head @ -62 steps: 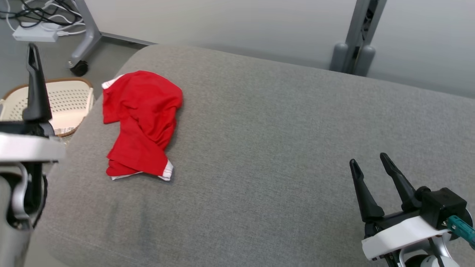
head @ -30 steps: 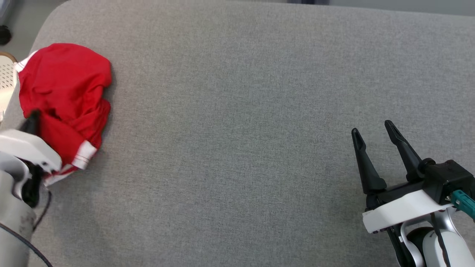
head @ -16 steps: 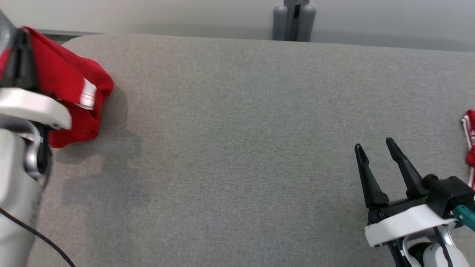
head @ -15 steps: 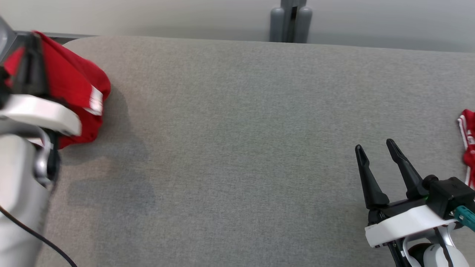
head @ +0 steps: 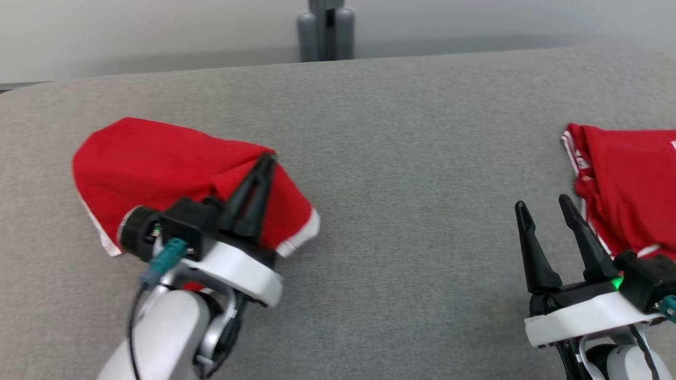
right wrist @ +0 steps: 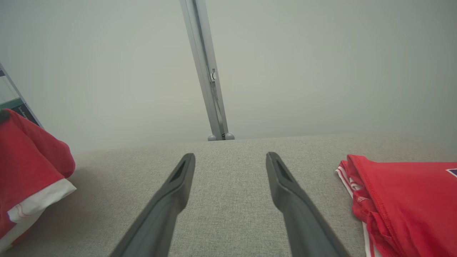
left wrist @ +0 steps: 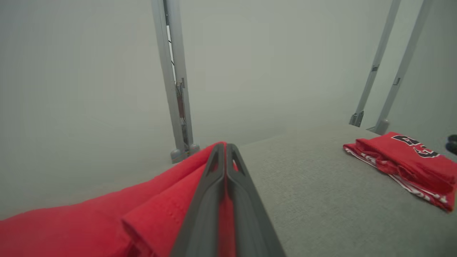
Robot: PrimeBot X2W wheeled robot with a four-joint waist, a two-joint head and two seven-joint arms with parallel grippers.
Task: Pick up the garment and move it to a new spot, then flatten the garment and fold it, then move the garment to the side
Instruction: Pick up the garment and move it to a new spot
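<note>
Over grey cushion [head: 412, 174], left jaws clamp red garment [head: 158, 158].

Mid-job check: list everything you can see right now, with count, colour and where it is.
garment: one, red with white trim, left part of the cushion, pinched by the left gripper
folded garment: one, red with white stripes and black print, right end of the cushion
cushion: one, grey, under both garments
posts: several, grey, behind the cushion
wall: one, pale grey, at the back
left gripper: one, dark fingers, shut on the garment
right gripper: one, dark fingers, open and empty, beside the folded garment
</note>
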